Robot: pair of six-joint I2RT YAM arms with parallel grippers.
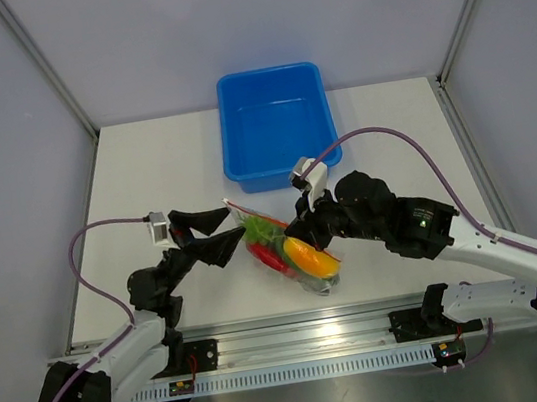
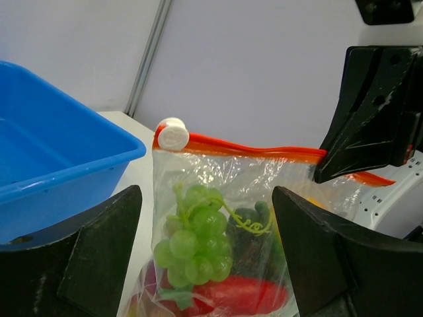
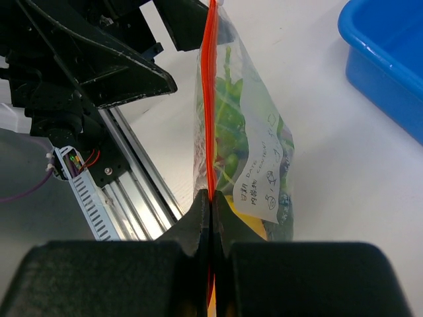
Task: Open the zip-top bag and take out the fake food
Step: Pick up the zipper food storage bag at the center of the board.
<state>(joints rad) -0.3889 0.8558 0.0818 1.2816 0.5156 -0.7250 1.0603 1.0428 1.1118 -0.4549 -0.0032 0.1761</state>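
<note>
Right gripper (image 3: 210,198) clamps the orange zip strip (image 3: 211,99) of the zip-top bag (image 2: 264,191) near the worktop's front edge. Left gripper (image 1: 235,220) stands open facing the white slider (image 2: 172,135). A sideways pull could likely slip the strip free.

My right end effector (image 3: 210,201) hides part of the zip strip (image 3: 210,99). The left wrist view crops the bottom of the zip-top bag (image 2: 264,178). Its label (image 3: 261,181) is illegible.

The clear, crinkly zip-top bag (image 1: 280,245) is hanging upright, its orange-red zip strip (image 3: 210,99) running sealed along the top, with the white slider (image 2: 172,135) sitting at one end. Green grapes (image 2: 195,241), a red chili (image 1: 267,255) and an orange-yellow pepper (image 1: 312,255) are sitting packed inside.
</note>
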